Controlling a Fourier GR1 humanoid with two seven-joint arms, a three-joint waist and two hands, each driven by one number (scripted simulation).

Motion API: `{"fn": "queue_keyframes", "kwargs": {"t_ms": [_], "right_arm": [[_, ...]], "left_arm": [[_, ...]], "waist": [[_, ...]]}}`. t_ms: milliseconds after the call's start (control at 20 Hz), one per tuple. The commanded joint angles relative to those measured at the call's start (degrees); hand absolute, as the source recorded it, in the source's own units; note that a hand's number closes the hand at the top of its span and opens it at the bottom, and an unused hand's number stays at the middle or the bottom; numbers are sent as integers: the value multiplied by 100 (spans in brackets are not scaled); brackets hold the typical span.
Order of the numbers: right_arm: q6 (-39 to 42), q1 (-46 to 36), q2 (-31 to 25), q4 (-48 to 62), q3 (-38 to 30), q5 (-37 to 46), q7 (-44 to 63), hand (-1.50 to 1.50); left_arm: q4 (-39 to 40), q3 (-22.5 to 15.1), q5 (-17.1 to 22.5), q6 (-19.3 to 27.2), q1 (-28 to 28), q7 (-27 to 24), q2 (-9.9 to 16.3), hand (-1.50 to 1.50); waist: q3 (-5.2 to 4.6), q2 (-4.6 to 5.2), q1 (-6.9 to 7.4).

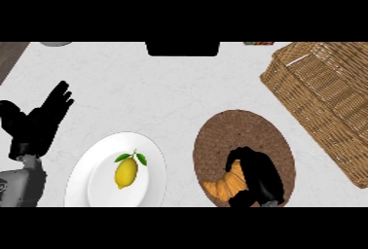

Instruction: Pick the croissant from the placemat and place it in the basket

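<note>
— So what do we see on the bench [179, 92]?
— We see a wicker basket [327, 97] at the right, a round woven placemat [241, 131] beside it, then a white plate [97, 170] bearing a lemon [126, 172].
— And our hands?
— Our left hand [39, 121] rests open, fingers up. Our right hand [260, 177] curls its fingers round the croissant [224, 187], on the placemat.

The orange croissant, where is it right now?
Head view, lower right: the orange croissant lies on the round brown woven placemat, under the right hand.
</note>
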Motion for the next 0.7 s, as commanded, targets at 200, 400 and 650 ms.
{"fn": "queue_keyframes", "kwargs": {"t_ms": [200,400,650], "right_arm": [[-581,-1458,440,982,8,-264,2041,150],[-1175,-2448,449,1606,-498,-372,3327,150],[-2837,-3589,453,2154,-475,-771,3795,150]], "left_arm": [[244,-54,-91,-5,-252,-128,-72,0],[260,-293,-143,-18,-390,-68,-262,0],[235,-356,-142,-159,-435,-53,-195,0]], "waist": [[56,113,191],[59,208,458],[72,197,670]]}}
